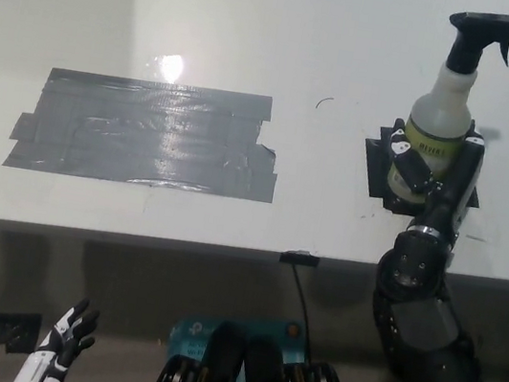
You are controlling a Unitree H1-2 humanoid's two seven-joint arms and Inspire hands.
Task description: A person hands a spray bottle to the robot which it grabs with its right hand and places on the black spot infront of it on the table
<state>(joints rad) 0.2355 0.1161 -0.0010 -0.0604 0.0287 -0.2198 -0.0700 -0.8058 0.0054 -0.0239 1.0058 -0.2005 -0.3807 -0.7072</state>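
The spray bottle (441, 114) is white with a yellow-green label and a black trigger head, and it stands upright over the small black spot (376, 170) at the table's right. My black right hand (433, 166) is shut on the bottle's lower body, fingers wrapped around the label. The bottle's base is hidden behind the hand, so contact with the spot cannot be judged. My white left hand (61, 340) hangs low at the lower left, below the table edge, fingers apart and holding nothing.
A large patch of grey tape (147, 132) covers the table's middle left. The white table (259, 37) ends at a front edge across the middle of the picture. A small black clip with a cable (300, 258) sits on that edge.
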